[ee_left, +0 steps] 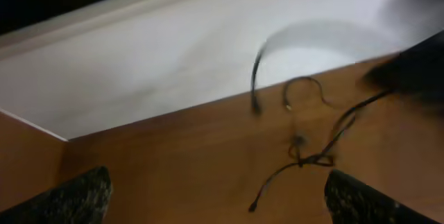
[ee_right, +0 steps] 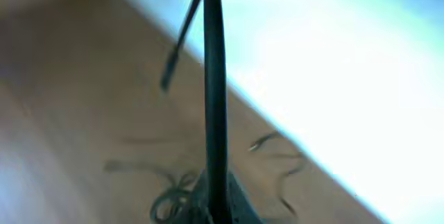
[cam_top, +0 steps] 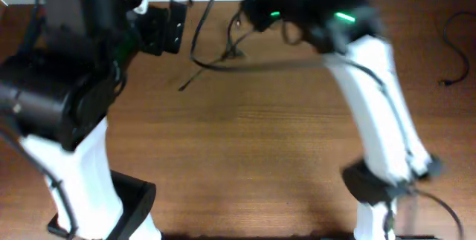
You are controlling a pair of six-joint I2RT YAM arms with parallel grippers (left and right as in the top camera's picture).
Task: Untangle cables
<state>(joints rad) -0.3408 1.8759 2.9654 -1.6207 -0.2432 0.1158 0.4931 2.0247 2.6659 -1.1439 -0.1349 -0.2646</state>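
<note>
1. My left gripper (ee_left: 218,182) hovers over the left part of the tabletop (cam_top: 245,143), close to the far edge. Its fingers (ee_left: 73,200) stand wide apart with nothing between them.
2. My right gripper (ee_right: 215,207) is up near the middle of the far edge, blurred. It looks clamped on one black strand that rises straight out of it.
3. The cables (cam_top: 234,49) lie near the far edge, about midway along it, between my two grippers, with a small knot at their centre.
4. The longest strand runs diagonally, its long axis near left to far right.
5. From the knot a short tail points diagonally toward the near left corner, ending in a small plug.
6. A separate cord (cam_top: 455,47) lies by the far right corner, well apart from the knot.
</note>
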